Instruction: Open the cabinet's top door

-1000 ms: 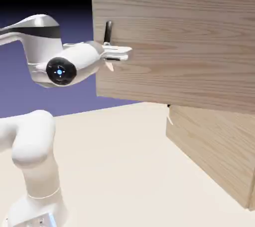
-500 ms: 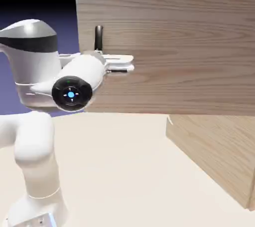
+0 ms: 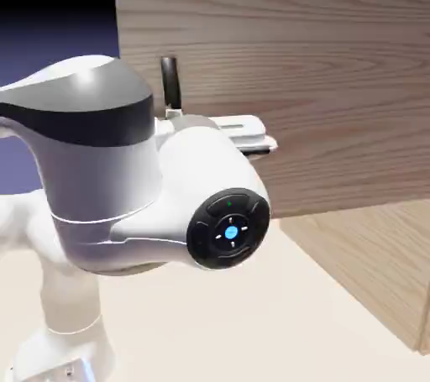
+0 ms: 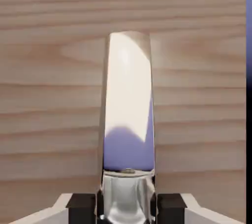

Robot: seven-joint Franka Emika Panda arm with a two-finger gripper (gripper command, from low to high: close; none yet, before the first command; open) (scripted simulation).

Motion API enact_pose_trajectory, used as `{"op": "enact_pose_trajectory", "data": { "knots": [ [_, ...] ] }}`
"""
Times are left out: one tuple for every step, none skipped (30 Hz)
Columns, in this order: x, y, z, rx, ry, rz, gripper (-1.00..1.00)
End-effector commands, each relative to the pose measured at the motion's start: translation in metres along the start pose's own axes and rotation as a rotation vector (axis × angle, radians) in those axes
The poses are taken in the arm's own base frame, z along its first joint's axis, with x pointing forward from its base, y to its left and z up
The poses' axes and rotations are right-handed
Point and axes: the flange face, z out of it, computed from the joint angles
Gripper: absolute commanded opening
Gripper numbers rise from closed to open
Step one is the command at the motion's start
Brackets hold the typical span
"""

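The top door (image 3: 319, 78) is a wide light wood-grain panel swung out from the cabinet (image 3: 369, 263), and it fills the upper exterior view. Its short black handle (image 3: 169, 78) stands upright near the door's left edge. My gripper (image 3: 174, 112) is at the handle's lower end, mostly hidden behind my own wrist. In the hand view the handle (image 4: 128, 114) shows as a glossy upright bar in front of the door's wood (image 4: 49, 95). It runs down between the dark pads (image 4: 81, 203), and my gripper (image 4: 127, 204) is shut on it.
My white arm (image 3: 126, 179) bulks large in the exterior view's left and middle and covers part of the door. The cabinet's lower body stands at the lower right on the pale table (image 3: 277, 330). Blue-violet backdrop (image 3: 50, 53) shows left of the door.
The top door has swung further out, its free edge moving left in the exterior view. My arm has drawn back with the handle and now looms much nearer the camera.
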Motion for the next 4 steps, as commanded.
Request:
{"op": "enact_pose_trajectory", "data": {
  "knots": [
    [-0.002,-0.002,-0.008,-0.012,0.013,0.000,-1.00],
    [-0.004,-0.004,-0.017,-0.024,0.024,0.000,-1.00],
    [-0.005,-0.005,-0.025,-0.035,0.035,0.000,-1.00],
    [-0.007,-0.007,-0.033,-0.046,0.046,0.000,-1.00]
  ]
}}
